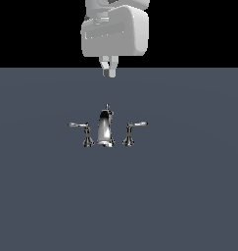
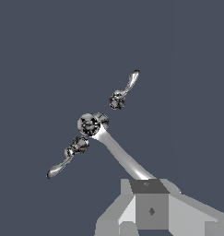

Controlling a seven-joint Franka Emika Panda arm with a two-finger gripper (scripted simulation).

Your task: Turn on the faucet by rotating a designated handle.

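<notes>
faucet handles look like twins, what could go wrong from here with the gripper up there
The gripper hangs above the spout, touching nothing. Descending straight, it would likely hit the spout. The handle with the bright white arm, at the exterior view's right, mirrors the duller handle, so it could turn the wrong one.

Bare simulated setting
A flat slate-blue floor [image 1: 189,196] meets a black backdrop [image 1: 32,29], apparently featureless; light source unclear.
</notes>
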